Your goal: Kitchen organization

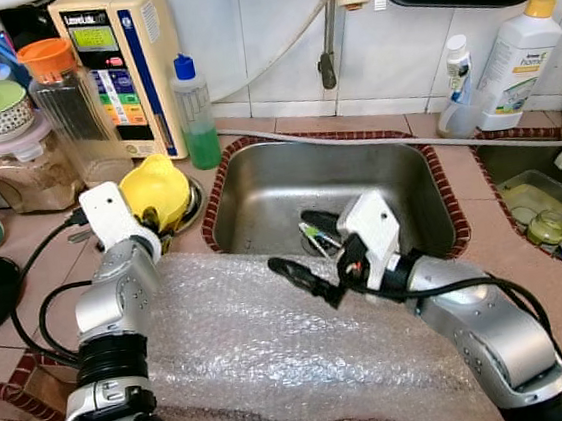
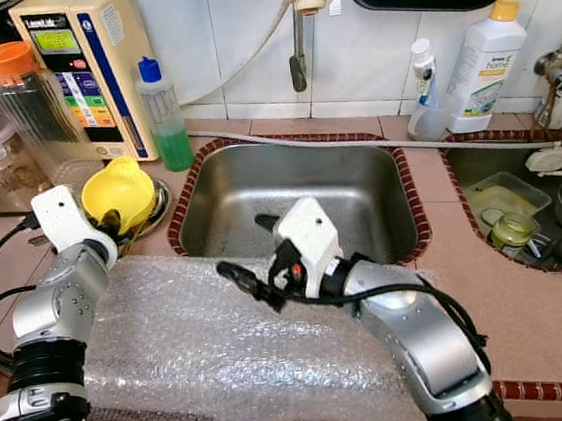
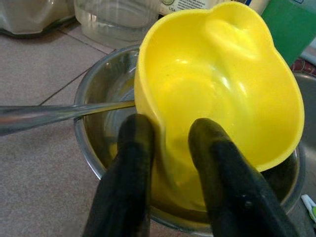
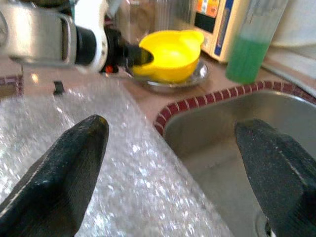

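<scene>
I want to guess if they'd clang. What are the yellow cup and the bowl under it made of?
The yellow cup looks like glossy plastic: solid colour, soft highlights. The bowl looks like shiny metal, probably steel, with mirror-like reflections.

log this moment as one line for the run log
left claw: shut on yellow bowl in steel bowl | right claw: open, over bubble wrap by sink

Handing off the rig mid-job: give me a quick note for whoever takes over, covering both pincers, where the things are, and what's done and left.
Left pincer: shut on the rim of the yellow bowl, which sits tilted in the steel bowl left of the sink.
Right pincer: open, empty, over the bubble wrap at the sink's front edge.
Done: yellow bowl gripped.
Left: lift it out and put it away; where is not evident. Mind the spoon handle in the steel bowl.
</scene>
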Tool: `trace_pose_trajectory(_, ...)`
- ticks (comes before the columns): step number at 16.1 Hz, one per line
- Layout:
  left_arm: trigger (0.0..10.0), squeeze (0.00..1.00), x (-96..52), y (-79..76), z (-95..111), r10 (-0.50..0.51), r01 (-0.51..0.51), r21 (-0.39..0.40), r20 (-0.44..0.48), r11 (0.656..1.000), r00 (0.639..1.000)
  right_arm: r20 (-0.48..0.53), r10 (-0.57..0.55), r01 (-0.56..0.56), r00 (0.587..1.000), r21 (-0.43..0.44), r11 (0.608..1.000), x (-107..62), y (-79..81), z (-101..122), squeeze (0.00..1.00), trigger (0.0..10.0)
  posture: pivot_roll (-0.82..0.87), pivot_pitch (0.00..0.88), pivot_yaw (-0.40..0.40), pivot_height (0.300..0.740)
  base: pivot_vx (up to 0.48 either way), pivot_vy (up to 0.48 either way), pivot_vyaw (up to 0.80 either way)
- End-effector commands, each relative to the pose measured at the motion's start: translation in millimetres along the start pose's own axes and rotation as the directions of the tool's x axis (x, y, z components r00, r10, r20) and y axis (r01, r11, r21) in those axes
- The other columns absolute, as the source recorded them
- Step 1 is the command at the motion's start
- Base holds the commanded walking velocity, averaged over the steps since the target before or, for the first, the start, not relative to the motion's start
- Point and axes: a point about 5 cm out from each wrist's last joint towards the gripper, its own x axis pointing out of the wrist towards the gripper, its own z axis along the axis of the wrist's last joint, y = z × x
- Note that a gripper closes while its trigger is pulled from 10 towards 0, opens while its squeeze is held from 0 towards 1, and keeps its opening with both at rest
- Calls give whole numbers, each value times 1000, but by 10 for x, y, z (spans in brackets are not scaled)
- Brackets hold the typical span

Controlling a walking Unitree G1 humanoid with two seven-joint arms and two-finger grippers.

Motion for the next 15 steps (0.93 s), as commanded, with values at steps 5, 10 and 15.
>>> trace_pose_trajectory(5,0,0,8,23,64,11,-12,13,22,1000,1000,-33,-10,9,999,-33,999,10,-7,-56,0,10000,58,0,55,740,0,0,0)
trace_pose_trajectory(10,0,0,-45,-72,300,-72,65,40,193,997,979,-29,-59,59,998,-13,998,12,-66,-93,0,10000,59,0,58,740,0,0,0)
trace_pose_trajectory(15,0,0,-190,-386,516,-276,224,183,350,957,895,42,-281,278,959,68,958,39,-342,-17,0,10000,63,0,60,740,0,0,0)
